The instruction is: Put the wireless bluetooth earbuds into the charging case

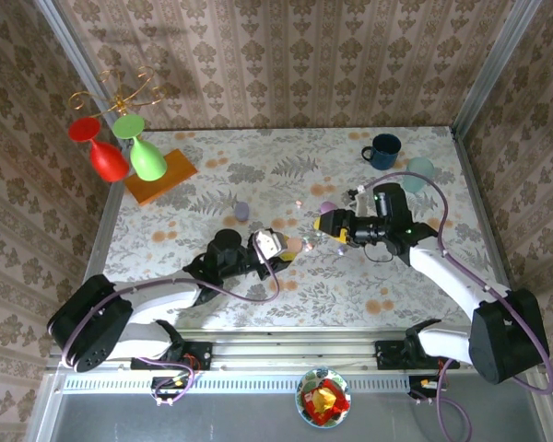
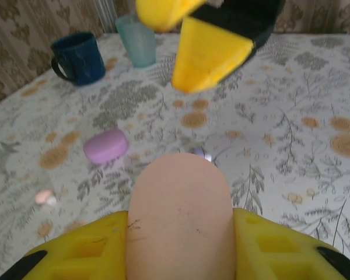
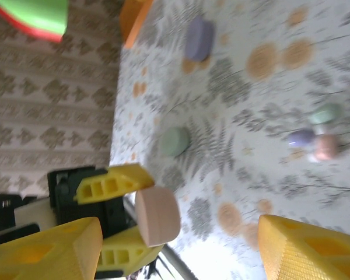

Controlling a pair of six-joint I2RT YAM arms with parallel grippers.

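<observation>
left end effector [image 1: 278,247]: clenched on a peach-pink charging case [image 2: 178,213], one yellow finger pressed on each side of it
right end effector [image 1: 325,226]: released, yellow fingers partly open with nothing between them; pointed at the left end effector, just beside the held case but apart from it
peach-pink charging case: rounded pebble shape, near the middle of the bench [image 1: 258,304], between the two end effectors
earbuds [image 3: 302,138]: three tiny glossy buds in a tight cluster on the bench, one pale green, one lilac, one pinkish; touching or nearly touching each other, well apart from the held case and outside every case
further bud [image 2: 199,154]: small lilac glint on the bench just beyond the held case; too small to tell more
lilac case [image 2: 105,146]: flat on the bench, near the right end effector on its far side
green case [image 3: 175,141]: flat on the bench beyond the held case
purple case [image 1: 242,211]: on the bench toward the left, farther off
navy mug [image 1: 382,151]: upright at the far right of the bench
teal cup [image 1: 419,170]: upright just beside the mug
orange board [image 1: 161,175]: at the far left of the bench, below a red glass [image 1: 103,157] and a green glass [image 1: 144,155] hung bowl-down from a gold rack [image 1: 120,97]
</observation>
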